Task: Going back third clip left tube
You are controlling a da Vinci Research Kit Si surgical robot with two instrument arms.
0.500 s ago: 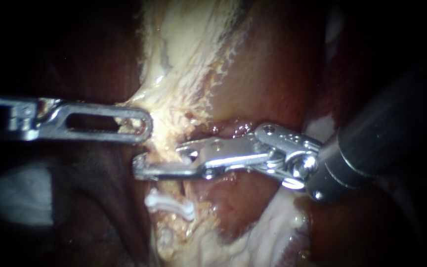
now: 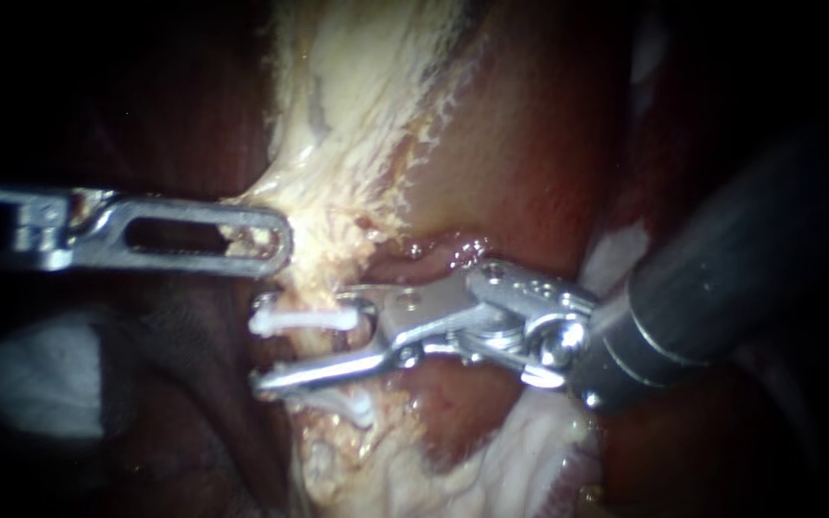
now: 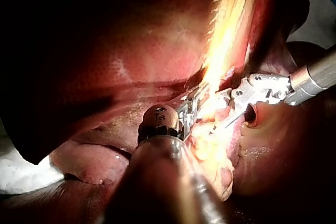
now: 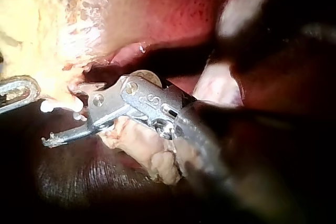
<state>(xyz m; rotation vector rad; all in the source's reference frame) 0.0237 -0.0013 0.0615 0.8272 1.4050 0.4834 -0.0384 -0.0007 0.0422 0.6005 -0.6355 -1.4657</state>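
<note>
Your right instrument [image 2: 266, 343] is reaching in from the right of the endoscope view. Its dark shaft is slanting down from the upper right, and its wrist is bending so that the jaws are pointing leftward across the tube [image 2: 328, 254]. Those jaws are standing apart with a clear gap between them and are gripping nothing. The lower one is angling down and to the left, while the upper one is hard to trace against the bright tissue.

Your left instrument [image 2: 275, 238] is coming in level from the left, with its windowed jaw lying flat. Its jaws are closing on the pale tissue [image 2: 259, 228] at the tube's left edge, and that tissue is tenting toward the tip.

The clip [image 2: 304, 319] is sitting on the tube, inside the gap of your right instrument's open jaws and just below your left instrument's tip. Its long axis is running side to side, crosswise to the tube, which is running top to bottom. One end is pointing left past the tube's edge, and the other is pointing toward the right instrument's hinge.

A second clip [image 2: 349, 405] is sitting lower on the tube, slightly tilted and partly behind the lower jaw. The liver [image 2: 530, 144] is lying dark red beside the tube.
</note>
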